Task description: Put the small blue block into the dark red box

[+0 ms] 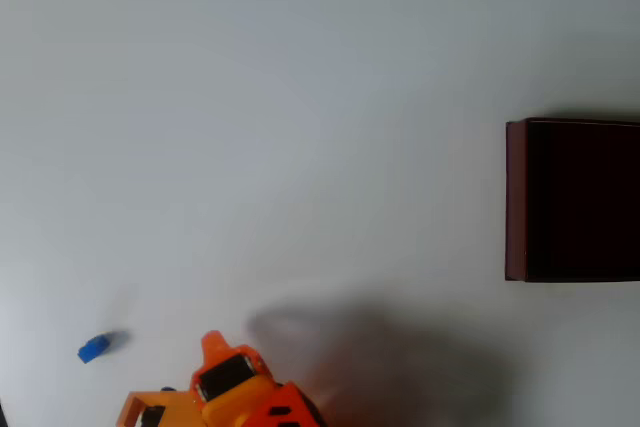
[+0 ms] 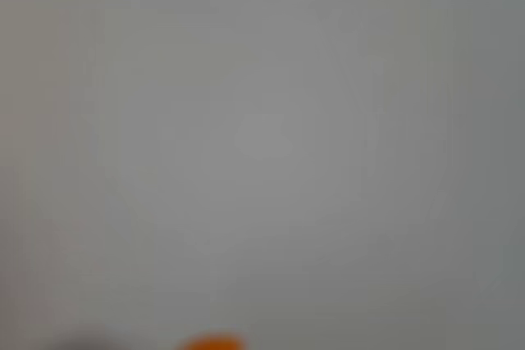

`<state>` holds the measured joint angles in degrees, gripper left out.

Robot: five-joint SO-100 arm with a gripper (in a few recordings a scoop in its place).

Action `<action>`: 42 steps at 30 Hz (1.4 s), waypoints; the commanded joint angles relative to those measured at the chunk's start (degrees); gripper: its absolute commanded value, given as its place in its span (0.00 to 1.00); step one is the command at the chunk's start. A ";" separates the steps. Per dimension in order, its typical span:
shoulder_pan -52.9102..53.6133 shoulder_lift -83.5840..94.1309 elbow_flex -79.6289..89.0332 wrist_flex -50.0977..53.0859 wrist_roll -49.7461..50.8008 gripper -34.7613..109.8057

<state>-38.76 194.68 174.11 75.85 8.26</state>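
Orange plastic, a sliver of my pincer (image 2: 212, 342), pokes in at the bottom edge of the blurred wrist view, with bare pale table (image 2: 262, 120) behind it; from that I cannot tell whether my fingers are apart or together. From overhead, my pincer (image 1: 213, 343) sits by the table's bottom edge, left of middle, tip toward the upper left, holding nothing that I can see. My block (image 1: 92, 349) lies on the table near the bottom-left corner, to the left of my tip at about the same height in the picture, near but not touching. Its long axis seems to run roughly left-right, slightly tilted. My box (image 1: 515, 197) stands at the right edge, well apart from both. I judge the coming move is a short swing left before any carry across.
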 commanded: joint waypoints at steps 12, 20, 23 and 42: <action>-1.49 0.70 -0.97 1.85 1.32 0.24; -1.49 0.70 -0.97 1.85 1.32 0.24; -1.49 0.70 -0.97 1.85 1.49 0.24; -6.50 -19.95 -18.28 -1.93 13.36 0.25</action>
<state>-42.80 185.36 162.86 76.20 19.78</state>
